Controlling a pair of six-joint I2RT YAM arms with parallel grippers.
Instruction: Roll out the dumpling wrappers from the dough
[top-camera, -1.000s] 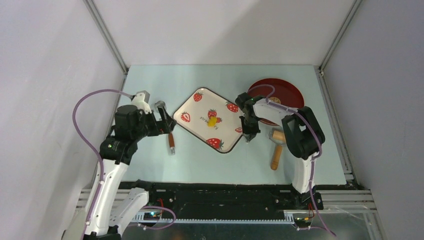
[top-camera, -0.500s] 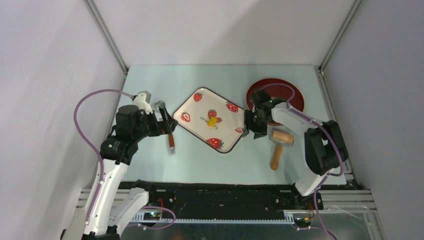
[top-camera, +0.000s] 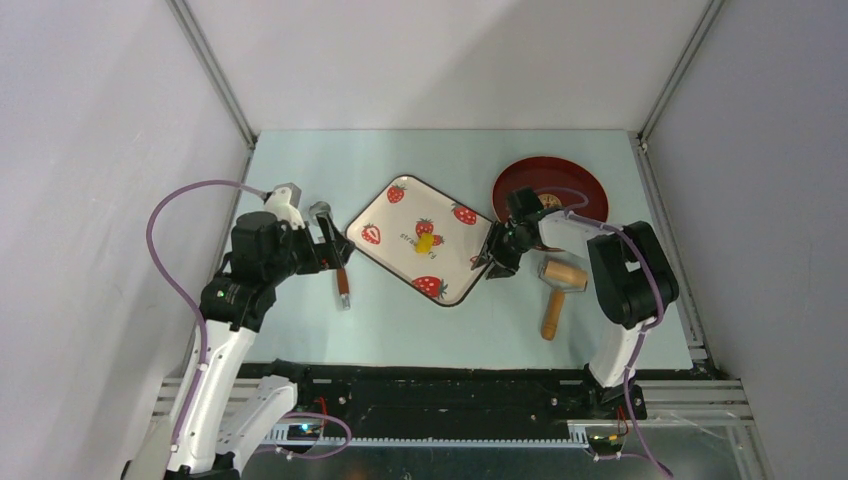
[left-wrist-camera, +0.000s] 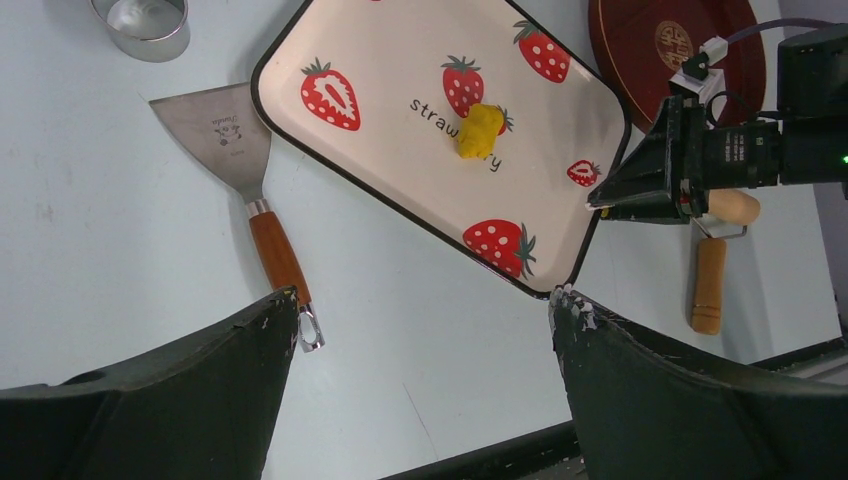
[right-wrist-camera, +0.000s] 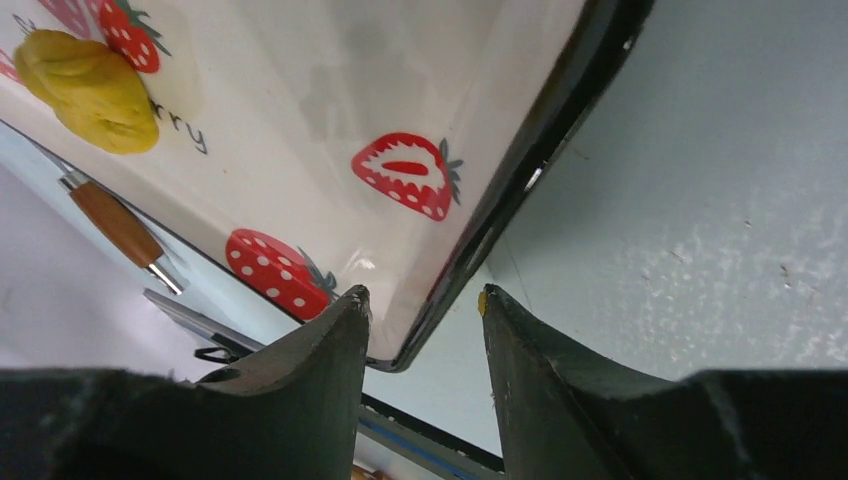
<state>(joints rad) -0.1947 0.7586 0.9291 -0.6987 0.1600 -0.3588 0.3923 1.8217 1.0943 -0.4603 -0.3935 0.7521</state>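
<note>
Straddling tray rim (right-wrist-camera: 561, 108), right gripper (right-wrist-camera: 422, 304) unclamped.

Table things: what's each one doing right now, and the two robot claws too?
dough: yellow lump, unrolled, on the tray
tray: lying flat
scraper: lying flat, untouched
ring cutter: standing, untouched
rolling pin: lying down, untouched
red plate: lying flat
left gripper: open, empty
right gripper: open, straddling the tray's rim

Left gripper (left-wrist-camera: 425, 296) jaws wide apart above the table (left-wrist-camera: 120, 260). Yellow dough (left-wrist-camera: 480, 130) lump mid strawberry tray (left-wrist-camera: 390, 50). Scraper (left-wrist-camera: 240, 160) just left of tray, ring cutter (left-wrist-camera: 145, 20) beyond it. Right gripper (left-wrist-camera: 606, 199) at tray's right corner; rolling pin (left-wrist-camera: 708, 285) to its right, red plate (left-wrist-camera: 680, 60) behind it.
</note>
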